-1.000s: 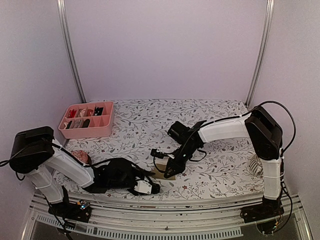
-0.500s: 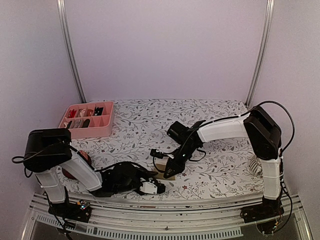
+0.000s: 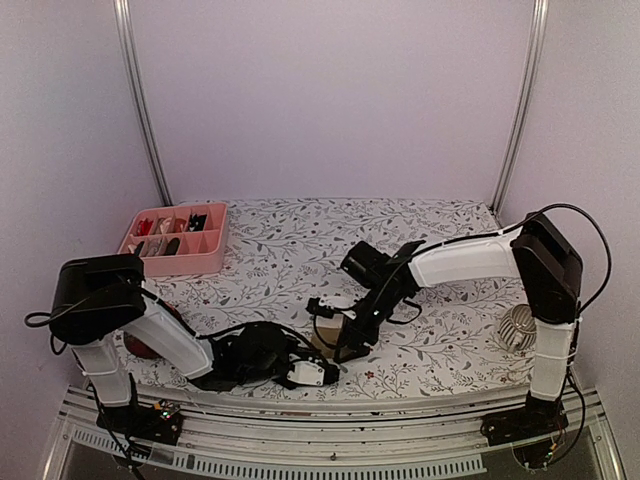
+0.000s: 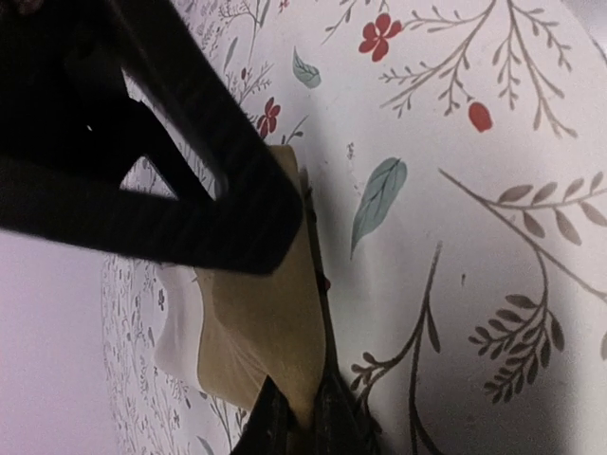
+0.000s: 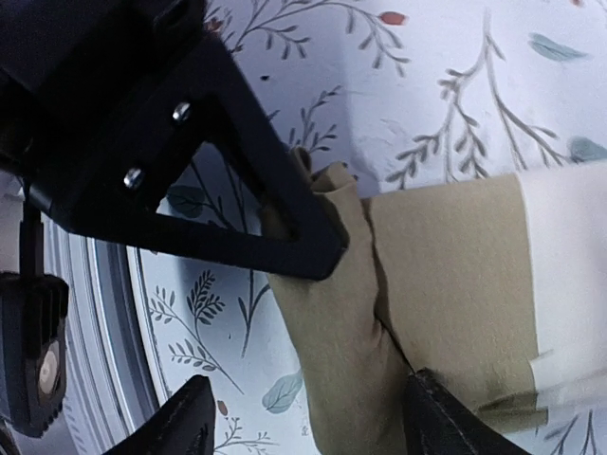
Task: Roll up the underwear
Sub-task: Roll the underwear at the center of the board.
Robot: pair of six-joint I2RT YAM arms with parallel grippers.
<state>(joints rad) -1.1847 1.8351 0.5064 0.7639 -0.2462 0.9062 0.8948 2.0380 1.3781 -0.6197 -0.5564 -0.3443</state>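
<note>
My left claw [image 4: 302,419] nips a corner of the tan underwear [image 4: 256,332]; my right claw [image 5: 313,424] gapes over it. That thin pinch could slip.

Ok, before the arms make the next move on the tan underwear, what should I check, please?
1. Left gripper shut on tan underwear corner: ok.
2. Right gripper open: ok.
3. Right fingers clear of underwear: cannot tell; it lies between them.
4. Roll started: ok; the near end is folded over.
5. Grippers apart: cannot tell; very close.
</note>
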